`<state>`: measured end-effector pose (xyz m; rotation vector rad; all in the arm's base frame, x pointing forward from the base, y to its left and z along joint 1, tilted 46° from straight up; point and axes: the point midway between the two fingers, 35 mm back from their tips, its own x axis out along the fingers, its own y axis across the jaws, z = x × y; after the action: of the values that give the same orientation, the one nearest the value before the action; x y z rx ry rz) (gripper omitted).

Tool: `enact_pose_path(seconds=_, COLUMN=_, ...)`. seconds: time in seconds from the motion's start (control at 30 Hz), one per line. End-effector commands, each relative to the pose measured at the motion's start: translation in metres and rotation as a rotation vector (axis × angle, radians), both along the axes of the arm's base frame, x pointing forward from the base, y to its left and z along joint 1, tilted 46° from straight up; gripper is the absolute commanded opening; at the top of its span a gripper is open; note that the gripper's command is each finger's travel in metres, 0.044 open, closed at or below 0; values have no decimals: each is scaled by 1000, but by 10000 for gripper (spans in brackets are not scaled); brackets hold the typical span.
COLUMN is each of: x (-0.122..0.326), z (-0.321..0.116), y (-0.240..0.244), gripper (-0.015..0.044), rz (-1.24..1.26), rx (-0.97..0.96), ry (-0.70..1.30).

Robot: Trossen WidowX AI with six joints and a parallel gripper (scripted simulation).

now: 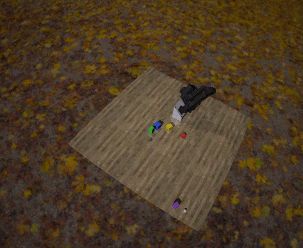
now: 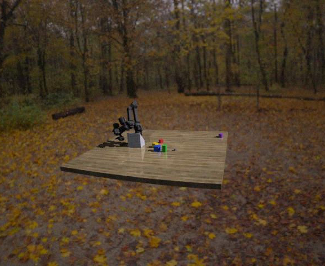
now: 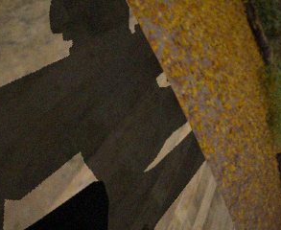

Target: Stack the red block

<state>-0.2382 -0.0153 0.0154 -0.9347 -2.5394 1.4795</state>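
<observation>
The red block (image 1: 183,135) (image 2: 161,141) is small and rests on the wooden board, apart from the other blocks. The green tower (image 1: 151,129) (image 2: 164,148) stands upright on the board, taller than wide, close beside a blue block. My gripper (image 1: 186,89) (image 2: 116,132) is open with nothing between its fingers, raised above the board on the far side of the grey wedge from the blocks. The wrist view shows dark finger parts at its lower left and right edge, with neither the red block nor the green tower in sight.
The blue block (image 1: 157,125) (image 2: 156,148) and a yellow block (image 1: 169,126) (image 2: 155,144) stand near the tower. A grey wedge (image 1: 177,113) (image 2: 133,140) is by the arm's base. A tiny dark object (image 1: 150,139) (image 2: 174,149) lies near the tower. A purple block (image 1: 176,204) (image 2: 221,135) is at a far corner.
</observation>
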Motion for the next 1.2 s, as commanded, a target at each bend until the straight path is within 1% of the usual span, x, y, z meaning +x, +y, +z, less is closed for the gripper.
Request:
enact_pose_path(seconds=0.0, x=0, z=0, y=-2, gripper=426, rz=6, rx=-4, ry=-1)
enact_pose_path(seconds=0.03, x=-1, z=-2, y=-6, gripper=440, rz=24, rx=-14, ry=-5)
enact_pose_path(seconds=0.27, x=-1, z=-20, y=-72, gripper=440, rz=259, rx=-159, ry=-77)
enact_pose_path(seconds=0.53, x=24, z=-39, y=-144, gripper=440, rz=494, rx=-319, ry=-219)
enact_pose_path(seconds=0.87, x=89, z=-56, y=-216, gripper=440, rz=714, rx=-481, ry=-469)
enact_pose_path(seconds=1.17, x=168, z=-62, y=-250, gripper=440, rz=842, rx=-546, ry=-734)
